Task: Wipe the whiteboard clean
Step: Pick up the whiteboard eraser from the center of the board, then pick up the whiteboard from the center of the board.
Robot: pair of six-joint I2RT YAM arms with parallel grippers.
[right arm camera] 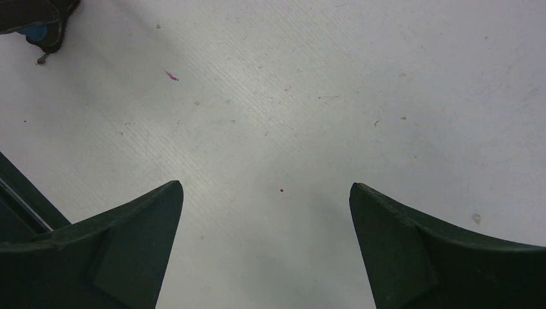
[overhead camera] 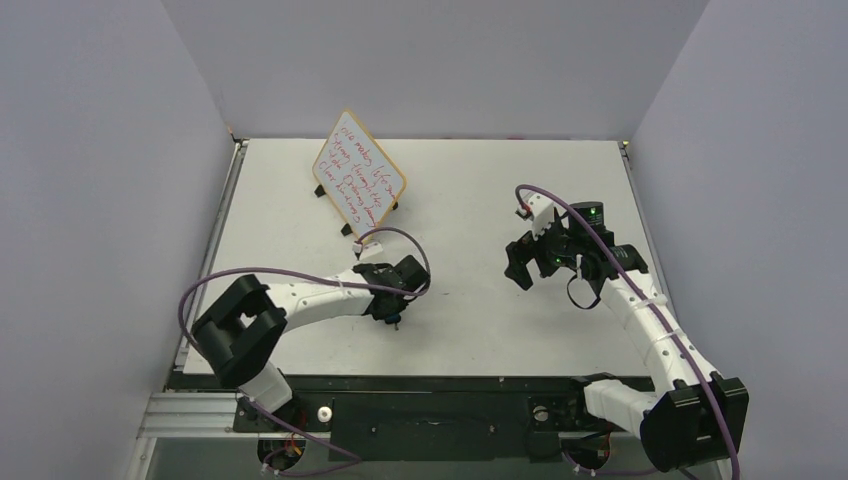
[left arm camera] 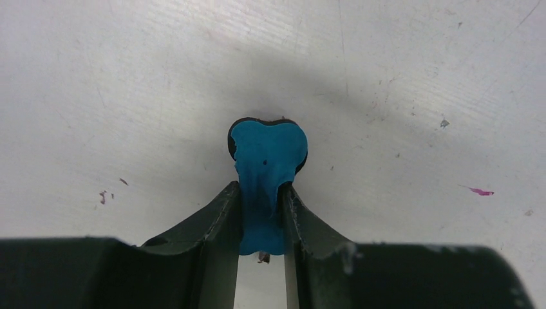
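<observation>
The whiteboard leans on a wire stand at the back left of the table, covered with red handwriting. My left gripper is in front of it, a fair way nearer, shut on the blue eraser, which is squeezed between the fingers just above the table. My right gripper is open and empty over the right middle of the table; its fingers stand wide apart above bare tabletop. The eraser also shows small at the top left of the right wrist view.
The stand's black feet poke out beside the board. Grey walls close in the table on three sides. The white tabletop bears small pink marker specks. Purple cables loop off both arms.
</observation>
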